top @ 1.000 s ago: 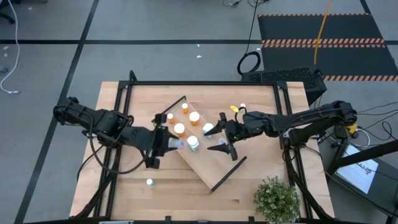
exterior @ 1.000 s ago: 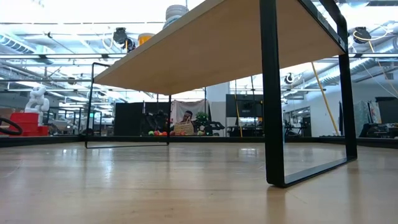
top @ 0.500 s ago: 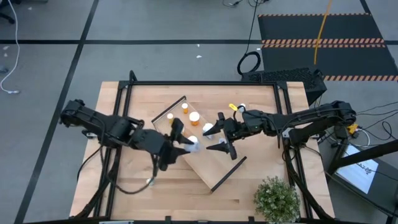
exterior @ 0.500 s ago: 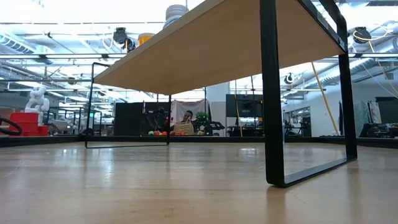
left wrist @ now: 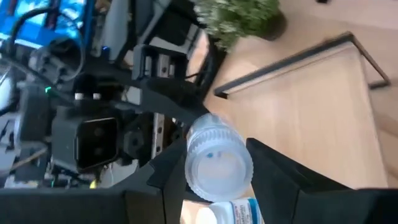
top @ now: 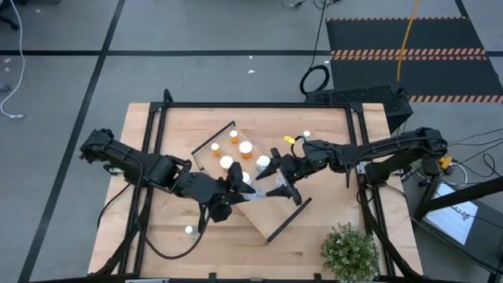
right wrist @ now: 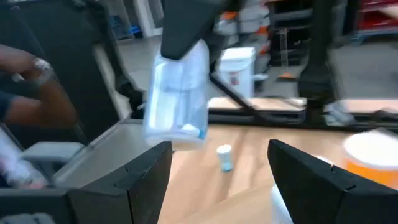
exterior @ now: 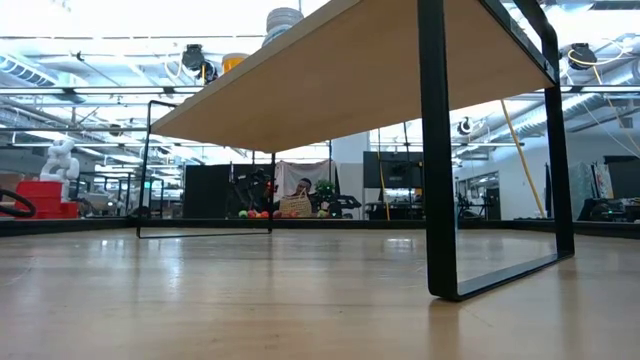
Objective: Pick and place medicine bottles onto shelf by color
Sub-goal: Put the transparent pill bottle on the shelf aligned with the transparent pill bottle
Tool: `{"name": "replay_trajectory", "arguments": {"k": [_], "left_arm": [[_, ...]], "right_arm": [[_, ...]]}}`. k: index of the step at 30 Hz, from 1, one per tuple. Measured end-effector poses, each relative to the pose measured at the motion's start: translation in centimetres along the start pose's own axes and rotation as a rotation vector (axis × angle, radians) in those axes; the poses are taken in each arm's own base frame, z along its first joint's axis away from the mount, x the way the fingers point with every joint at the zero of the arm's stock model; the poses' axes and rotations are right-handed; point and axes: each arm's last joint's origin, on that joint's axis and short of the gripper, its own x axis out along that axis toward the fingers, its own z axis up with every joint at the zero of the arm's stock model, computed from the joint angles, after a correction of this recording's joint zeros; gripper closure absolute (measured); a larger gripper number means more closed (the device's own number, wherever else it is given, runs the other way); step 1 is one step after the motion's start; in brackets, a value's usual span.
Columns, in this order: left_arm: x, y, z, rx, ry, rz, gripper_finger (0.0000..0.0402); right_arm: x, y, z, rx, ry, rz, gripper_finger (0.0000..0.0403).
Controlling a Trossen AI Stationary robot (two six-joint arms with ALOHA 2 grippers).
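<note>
High view: the left gripper [top: 238, 187], at frame centre, is closed on a clear bottle [top: 247, 185] above the shelf [top: 271, 211], which lies diagonally on the table [top: 330, 130]. Just right of it, the right gripper [top: 280, 171] is spread wide, holding nothing. Orange bottles [top: 246, 148] stand on the shelf's upper-left end; one small bottle [top: 189, 230] sits apart, lower left. A plant [top: 350, 250] occupies the lower right corner.

Small potted plant [top: 350, 251] sits on the table's near right corner. Off the table there's a black floor mat with orange hazard stripes [top: 413, 51], a coiled black cable [top: 315, 79], plus a white cable [top: 11, 86] at far left.
</note>
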Motion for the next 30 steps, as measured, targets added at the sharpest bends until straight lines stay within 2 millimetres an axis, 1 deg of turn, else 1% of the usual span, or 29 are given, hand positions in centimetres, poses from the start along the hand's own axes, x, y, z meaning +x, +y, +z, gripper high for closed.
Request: {"name": "replay_trajectory", "arguments": {"k": [3, 6, 10, 14, 19, 26, 30], "left_arm": [[0.31, -0.21, 0.04, 0.057, -0.005, -0.017, 0.0252], [0.42, -0.27, 0.08, 0.089, -0.007, -0.020, 0.0255], [0.43, -0.35, 0.14, 0.091, -0.002, -0.017, 0.0246], [-0.01, -0.50, 0.50, 0.112, 0.000, -0.004, 0.0244], [-0.23, -0.71, 0.56, 0.139, 0.058, 0.021, 0.0254], [-0.01, -0.34, 0.01, 0.133, 0.079, 0.026, 0.0244], [0.02, -0.27, -0.04, 0.152, 0.074, 0.024, 0.0250]], "right_arm": [[0.62, -0.07, -0.34, 0.014, -0.005, 0.067, 0.0139], [0.85, -0.10, -0.49, 0.011, -0.004, 0.096, 0.0139], [0.79, -0.26, -0.56, 0.016, 0.008, 0.121, 0.0139], [0.71, -0.26, -0.57, 0.017, 0.019, 0.180, 0.0139], [0.72, -0.22, -0.50, 0.011, 0.016, 0.183, 0.0139], [0.73, -0.27, -0.15, 0.031, -0.021, 0.152, 0.0140], [0.71, -0.24, 0.00, 0.020, -0.035, 0.159, 0.0140]]}}
